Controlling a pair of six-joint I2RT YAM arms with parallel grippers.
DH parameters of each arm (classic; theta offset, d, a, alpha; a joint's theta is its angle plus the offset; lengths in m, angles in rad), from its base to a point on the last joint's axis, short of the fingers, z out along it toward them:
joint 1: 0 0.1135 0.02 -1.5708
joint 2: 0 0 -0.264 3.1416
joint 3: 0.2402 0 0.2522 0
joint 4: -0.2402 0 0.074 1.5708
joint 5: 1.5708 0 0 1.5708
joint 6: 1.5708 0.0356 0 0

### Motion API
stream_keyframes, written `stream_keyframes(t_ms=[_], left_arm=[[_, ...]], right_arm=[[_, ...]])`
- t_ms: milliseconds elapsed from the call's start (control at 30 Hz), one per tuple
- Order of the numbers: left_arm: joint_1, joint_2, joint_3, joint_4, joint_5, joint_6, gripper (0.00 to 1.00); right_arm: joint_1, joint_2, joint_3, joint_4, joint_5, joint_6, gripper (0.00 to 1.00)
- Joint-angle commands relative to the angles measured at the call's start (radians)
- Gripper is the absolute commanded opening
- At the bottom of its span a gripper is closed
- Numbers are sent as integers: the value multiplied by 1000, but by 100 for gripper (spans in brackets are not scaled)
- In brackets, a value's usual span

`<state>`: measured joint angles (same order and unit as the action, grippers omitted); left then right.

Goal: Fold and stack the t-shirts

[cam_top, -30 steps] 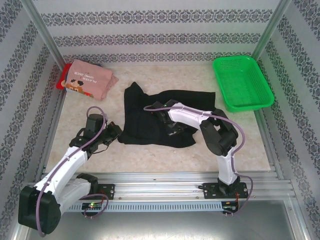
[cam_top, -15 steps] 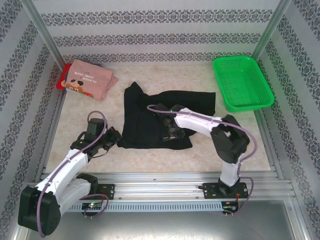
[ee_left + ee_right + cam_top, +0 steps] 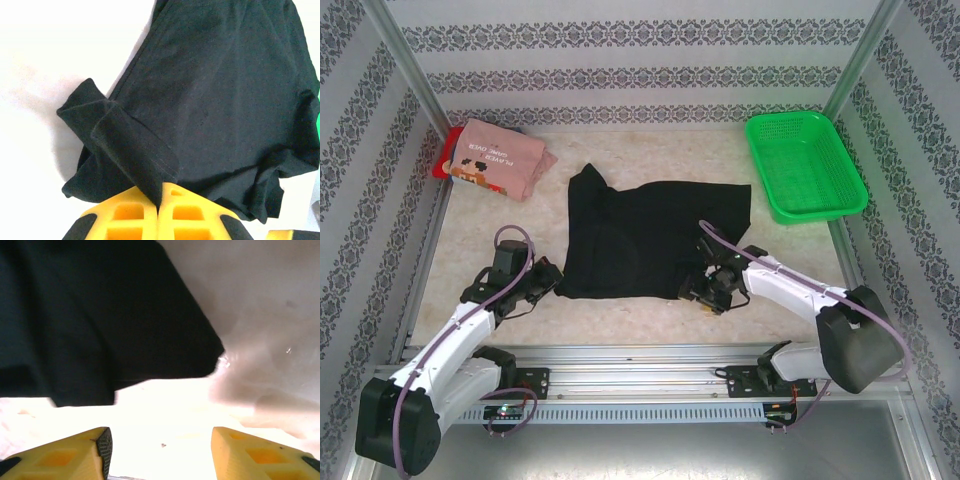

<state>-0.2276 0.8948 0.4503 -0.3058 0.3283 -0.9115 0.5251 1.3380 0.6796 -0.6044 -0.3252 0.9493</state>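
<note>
Sitting folded well left of the green basket (image 3: 788, 117), the pink shirt (image 3: 500, 158) rests on the red shirt (image 3: 444, 160), so that stack looks done. The black shirt (image 3: 640, 235), nearer than the basket and to its left on the worktop (image 3: 620, 315), seems only part folded and unstacked. The left pincer (image 3: 548, 280) clenches its corner farthest from the basket; the right pincer (image 3: 705, 290) hangs released, empty, beside the basket-side corner.

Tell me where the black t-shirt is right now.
In the top view the black t-shirt lies mid-table, between the pink shirt far left and the green basket far right; the left pincer is shut on its near-left corner.
</note>
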Motion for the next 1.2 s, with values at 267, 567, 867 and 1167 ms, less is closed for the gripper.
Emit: stream_keyframes(t_ms=[267, 567, 867, 1167], left_arm=[[-7, -26, -10, 1, -11, 29, 0], [-7, -28, -16, 13, -17, 18, 0], [-7, -27, -22, 16, -18, 14, 0], [-9, -28, -27, 19, -21, 7, 0]], right_arm=[[-57, -27, -86, 294, -115, 200, 53], [-57, -17, -98, 327, -129, 227, 52], [-53, -8, -110, 323, -147, 244, 49], [-49, 11, -121, 351, -140, 260, 46]])
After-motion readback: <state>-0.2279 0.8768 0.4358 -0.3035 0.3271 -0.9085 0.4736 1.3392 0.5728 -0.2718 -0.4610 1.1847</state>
